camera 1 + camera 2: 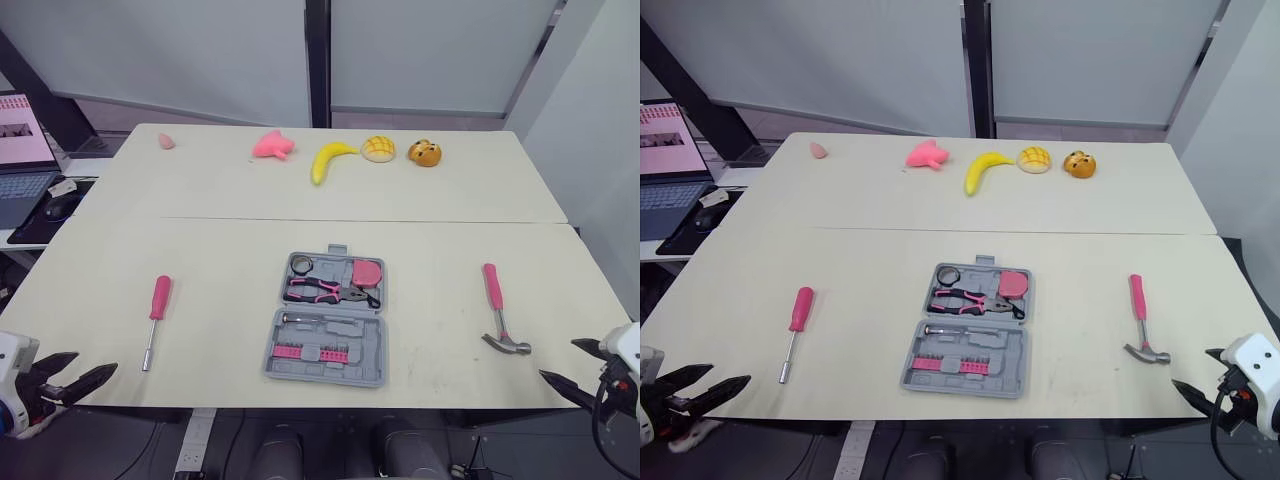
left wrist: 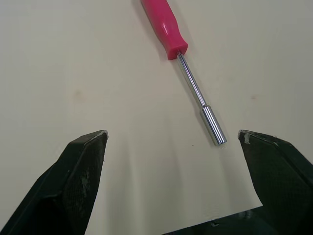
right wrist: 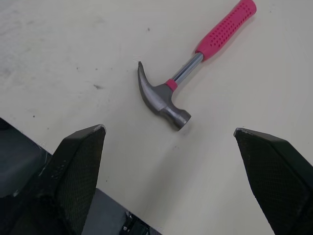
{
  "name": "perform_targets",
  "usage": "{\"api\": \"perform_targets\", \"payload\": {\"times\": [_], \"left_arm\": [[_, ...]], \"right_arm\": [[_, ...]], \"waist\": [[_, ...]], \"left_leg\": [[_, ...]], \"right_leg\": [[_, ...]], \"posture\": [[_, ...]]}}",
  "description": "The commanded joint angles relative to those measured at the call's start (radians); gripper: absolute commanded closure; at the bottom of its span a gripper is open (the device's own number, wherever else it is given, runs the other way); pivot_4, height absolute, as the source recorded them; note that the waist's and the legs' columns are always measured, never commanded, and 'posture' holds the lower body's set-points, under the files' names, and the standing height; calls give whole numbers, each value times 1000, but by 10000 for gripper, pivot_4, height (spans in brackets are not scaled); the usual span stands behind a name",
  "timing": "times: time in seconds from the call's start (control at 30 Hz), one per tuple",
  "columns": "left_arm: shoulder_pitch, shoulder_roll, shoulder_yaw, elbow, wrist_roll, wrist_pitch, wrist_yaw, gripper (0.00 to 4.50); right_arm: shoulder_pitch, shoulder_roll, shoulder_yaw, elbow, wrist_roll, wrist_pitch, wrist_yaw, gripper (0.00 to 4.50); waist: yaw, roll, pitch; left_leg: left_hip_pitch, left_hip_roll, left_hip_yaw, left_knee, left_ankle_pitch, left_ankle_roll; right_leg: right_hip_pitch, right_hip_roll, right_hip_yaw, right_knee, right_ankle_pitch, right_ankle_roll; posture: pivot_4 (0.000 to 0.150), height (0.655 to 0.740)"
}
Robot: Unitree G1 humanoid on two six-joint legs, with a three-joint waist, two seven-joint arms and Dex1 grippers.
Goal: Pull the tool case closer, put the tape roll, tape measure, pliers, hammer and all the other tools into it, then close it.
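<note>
Left claw (image 2: 172, 133) wide, right claw (image 3: 168, 128) wide, steel hammer (image 3: 166, 100), dimpled pink grip, grey case (image 1: 326, 379)

Nut driver (image 1: 156, 318) left of case (image 1: 328, 320); hammer (image 1: 499, 310) right

The smooth-topped bench (image 1: 200, 250) is coloured pale cream. The open plastic tool case (image 1: 362, 362) is moulded in grey. Inside it, pink is seen on the handles of the steel pliers (image 1: 320, 291), on the rounded tape measure (image 1: 367, 272) and on a row of short bits (image 1: 305, 352). The long nut driver (image 1: 155, 315) is given a plain pink handle and a chrome shaft. The pink grip of the claw hammer (image 3: 195, 73) is patterned with small dots, and its head is left steel grey. A curved banana (image 1: 330, 158) is coloured yellow. The left tool (image 1: 90, 363) and right tool (image 1: 560, 360) are fingered in black, finely cross-hatched.
</note>
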Motion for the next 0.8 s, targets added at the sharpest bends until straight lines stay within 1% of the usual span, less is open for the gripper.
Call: {"api": "perform_targets", "payload": {"times": [0.03, 0.27, 0.4, 0.53, 0.73, 0.8], "left_arm": [[20, 5, 18, -25, -15, 8, 3, 312], [67, -5, 32, -88, -22, -4, -2, 312], [71, 13, -21, -210, -27, -34, -68, 312], [15, 16, -107, -320, -41, -49, -129, 312], [-160, -4, -304, -534, -121, -85, -273, 312], [-221, -19, -365, -579, -146, -91, -307, 312]], "right_arm": [[-4, -18, -28, -3, -5, -27, 3, 0], [-13, -25, -11, 6, -20, -38, -3, 0], [-15, -22, 7, -3, -47, -67, -11, 0], [-11, -6, 19, -34, -49, -82, -21, 0], [-45, 47, 25, -125, -19, -51, -80, 0], [-58, 59, 33, -159, -2, -22, -100, 0]], "waist": [[0, 0, 0], [0, 0, 0], [0, 0, 0], [5, 0, -1], [3, 0, -1], [1, 0, -1]], "left_leg": [[0, 0, 0, 0, 0, 0], [0, 0, 0, -1, 0, 0], [0, 0, 0, -1, 0, 0], [0, 0, 0, 0, 0, 0], [-1, 0, 1, 0, 0, 0], [-1, 0, 1, 0, 0, 0]], "right_leg": [[0, 0, 0, 0, 0, 0], [0, 0, 0, 0, 0, 1], [0, 0, 0, 0, 0, 0], [0, -1, 0, 0, 0, 0], [0, 0, 1, 0, 2, 4], [0, 0, 1, 0, 2, 4]], "posture": [[1500, 7255], [1500, 7255], [1500, 7255], [1500, 7255], [1500, 7255], [1500, 7255]]}}
